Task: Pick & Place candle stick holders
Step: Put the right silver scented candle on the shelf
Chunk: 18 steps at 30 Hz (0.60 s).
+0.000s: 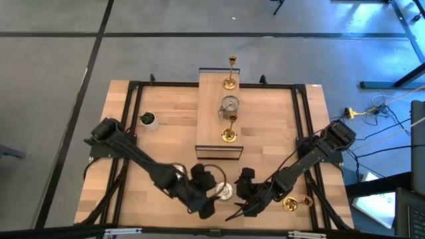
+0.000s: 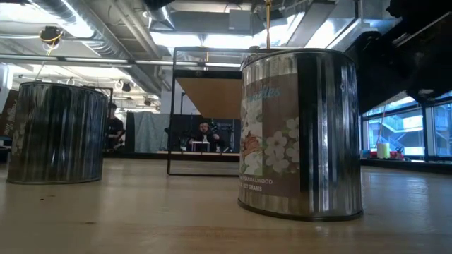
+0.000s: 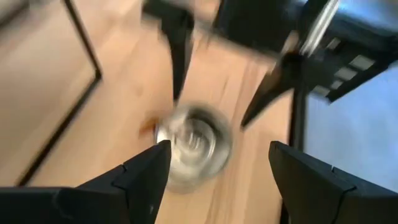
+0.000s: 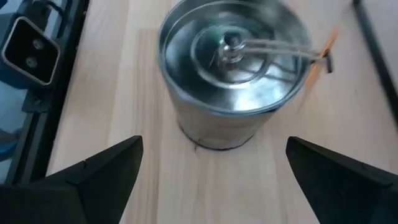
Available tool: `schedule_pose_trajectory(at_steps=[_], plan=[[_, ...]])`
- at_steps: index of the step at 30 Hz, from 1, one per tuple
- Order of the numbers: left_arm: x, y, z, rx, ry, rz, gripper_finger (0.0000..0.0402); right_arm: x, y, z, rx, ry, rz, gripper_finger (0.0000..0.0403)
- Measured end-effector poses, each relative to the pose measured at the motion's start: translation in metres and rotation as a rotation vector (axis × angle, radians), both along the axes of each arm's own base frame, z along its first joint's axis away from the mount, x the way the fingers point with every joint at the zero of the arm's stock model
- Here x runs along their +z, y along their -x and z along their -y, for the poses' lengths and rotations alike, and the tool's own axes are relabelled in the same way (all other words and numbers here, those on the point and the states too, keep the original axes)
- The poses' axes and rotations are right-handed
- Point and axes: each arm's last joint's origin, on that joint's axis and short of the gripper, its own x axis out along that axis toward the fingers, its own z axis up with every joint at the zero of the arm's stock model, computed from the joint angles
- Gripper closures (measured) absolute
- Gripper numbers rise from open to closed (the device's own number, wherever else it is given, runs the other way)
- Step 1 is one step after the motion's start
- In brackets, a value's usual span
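Observation:
A squat silver candle stick holder (image 1: pixel 224 191) stands upright on the table near its front edge, between my two grippers. My left gripper (image 1: pixel 210 194) is at its left, open, with the holder (image 3: pixel 193 146) just ahead of its fingertips. My right gripper (image 1: pixel 241 194) is at its right, open, facing the same holder (image 4: pixel 233 74). On the raised wooden shelf (image 1: pixel 211 113) stand two gold candlesticks (image 1: pixel 230 73) (image 1: pixel 229 129) and a silver holder (image 1: pixel 230 104) between them. Another gold candlestick (image 1: pixel 295 202) lies on the table by the right arm. The low view shows two silver holders (image 2: pixel 300 134) (image 2: pixel 56 134).
A small white pot with a green plant (image 1: pixel 148 120) stands at the table's left. A black wire frame (image 1: pixel 219 154) edges the near end of the shelf. A black rail (image 1: pixel 126 133) runs along the table's left side. People sit in the room beyond the table (image 2: pixel 205 134).

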Motion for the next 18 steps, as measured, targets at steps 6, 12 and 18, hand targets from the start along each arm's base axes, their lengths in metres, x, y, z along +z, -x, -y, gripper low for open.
schedule_pose_trajectory(at_steps=[6,12,18], plan=[[-0.023,0.006,0.015,0.011,0.024,-0.095,0.0134,-0.001,0.000,0.002,-0.030,0.033,0.008,0.0003],[-0.035,0.007,0.022,0.002,-0.002,-0.123,0.0134,-0.001,0.004,0.002,-0.023,0.030,-0.031,0.0003],[-0.050,0.004,0.023,-0.035,-0.086,-0.165,0.0134,0.000,0.011,0.005,-0.017,0.048,-0.090,0.0010]])
